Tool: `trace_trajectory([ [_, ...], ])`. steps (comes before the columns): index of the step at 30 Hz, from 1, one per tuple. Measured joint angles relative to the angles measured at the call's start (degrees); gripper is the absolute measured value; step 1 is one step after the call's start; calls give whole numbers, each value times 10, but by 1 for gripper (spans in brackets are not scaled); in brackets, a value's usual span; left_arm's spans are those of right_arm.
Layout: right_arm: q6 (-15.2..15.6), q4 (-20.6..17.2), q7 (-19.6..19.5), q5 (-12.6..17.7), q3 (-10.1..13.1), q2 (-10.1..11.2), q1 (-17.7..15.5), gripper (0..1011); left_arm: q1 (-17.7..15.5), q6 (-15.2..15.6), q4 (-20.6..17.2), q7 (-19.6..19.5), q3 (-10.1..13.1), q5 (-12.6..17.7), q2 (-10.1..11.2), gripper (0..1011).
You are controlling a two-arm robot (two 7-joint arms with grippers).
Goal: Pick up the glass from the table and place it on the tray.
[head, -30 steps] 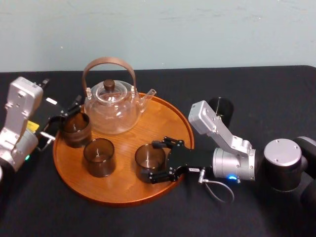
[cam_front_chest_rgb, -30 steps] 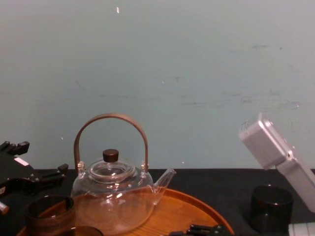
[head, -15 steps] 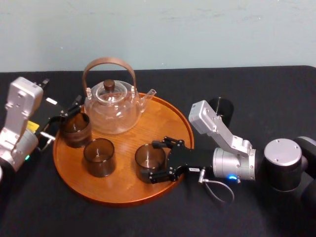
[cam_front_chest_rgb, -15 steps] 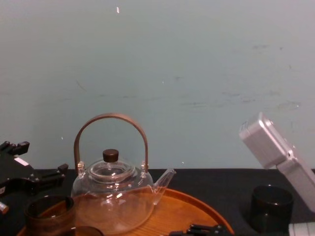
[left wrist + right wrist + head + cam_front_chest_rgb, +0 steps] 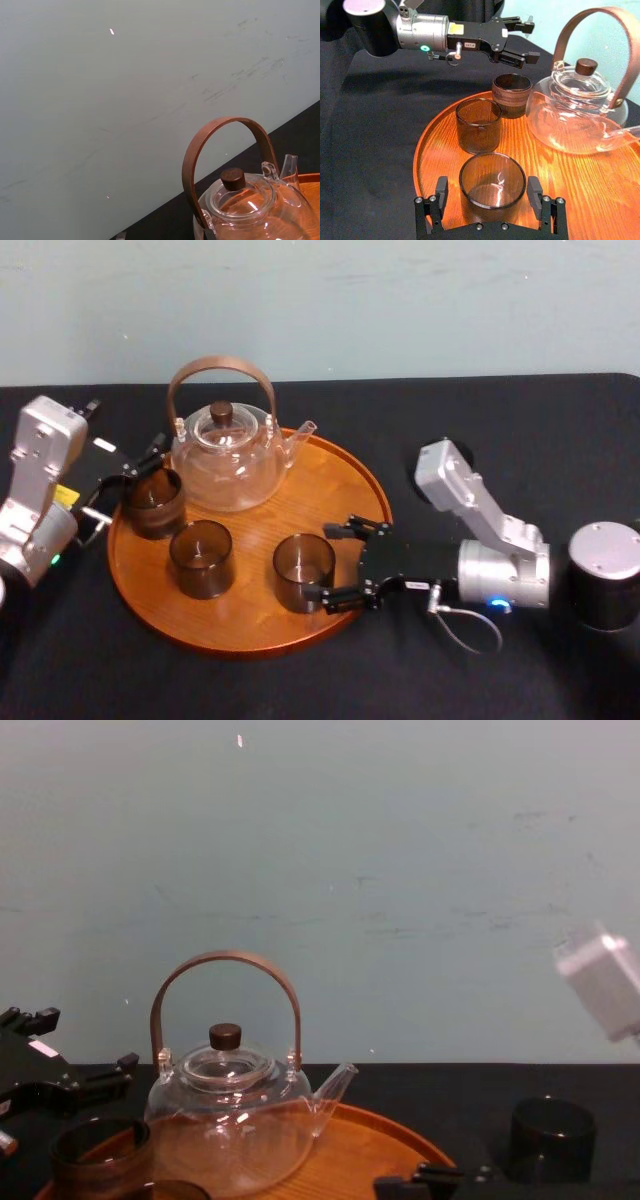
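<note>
Head: glass (image 5: 303,572) upright on tray (image 5: 250,628), lower centre. Right gripper (image 5: 330,564) is spread around it; left gripper (image 5: 128,483) parked mid-left, also spread.
Right wrist: glass sits bottom centre between the fingers (image 5: 440,192) with a gap each side, so I'd back straight out with no yaw, to avoid clipping it.
Chest: right gripper's tip at bottom edge, low by the tray rim; I'd keep it level.

You see a glossy, smoky glass (image 5: 303,570) on a smooth, grained wooden tray (image 5: 330,490); the table (image 5: 560,430) wears matt black cloth; the teapot (image 5: 225,470) is clear glass.
</note>
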Motion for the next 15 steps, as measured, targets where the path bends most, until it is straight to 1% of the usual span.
trace_trajectory([
  [4,-2,-22,0,10,10,20,-14,1002,0,0,0,0,0,0,0,1001],
  [5,-2,-33,-2,14,15,30,-22,1002,0,0,0,0,0,0,0,1001],
  [6,-2,-39,-4,17,18,35,-26,1002,0,0,0,0,0,0,0,1001],
  [7,-2,-49,-8,22,25,46,-34,1002,0,0,0,0,0,0,0,1001],
  [9,-2,-59,-11,26,32,55,-42,1002,0,0,0,0,0,0,0,1001],
  [10,-3,-69,-15,31,39,66,-52,1003,0,0,0,0,0,0,0,1001],
  [12,-5,-79,-18,36,46,77,-62,1002,0,0,0,0,0,0,0,1001],
  [13,-7,-89,-22,41,55,88,-73,1002,0,0,0,0,0,0,0,1001],
  [15,-9,-99,-26,46,63,99,-84,1002,0,0,0,0,0,0,0,1001],
])
